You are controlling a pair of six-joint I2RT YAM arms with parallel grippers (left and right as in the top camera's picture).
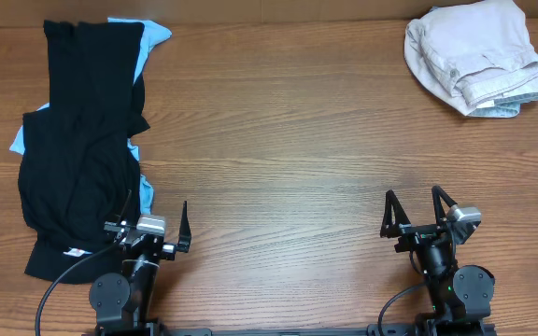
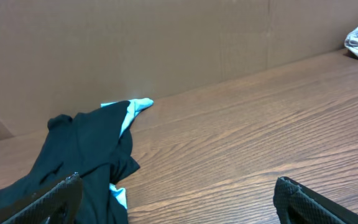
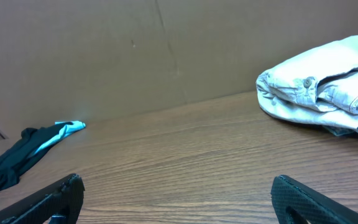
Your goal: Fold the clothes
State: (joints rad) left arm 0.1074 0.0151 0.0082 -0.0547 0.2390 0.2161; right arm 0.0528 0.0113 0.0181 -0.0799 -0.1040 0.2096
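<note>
A black garment (image 1: 77,140) lies spread in a long heap at the table's left side, on top of a light blue garment (image 1: 148,35) that shows at its edges. It also shows in the left wrist view (image 2: 73,162). A folded beige garment (image 1: 474,54) sits at the far right corner and shows in the right wrist view (image 3: 322,87). My left gripper (image 1: 164,224) is open and empty at the front left, its left finger beside the black cloth. My right gripper (image 1: 417,210) is open and empty at the front right, over bare wood.
The wooden table (image 1: 288,140) spans the view. A brown cardboard wall (image 2: 166,43) stands behind the table's far edge. The arm bases (image 1: 124,289) sit at the front edge.
</note>
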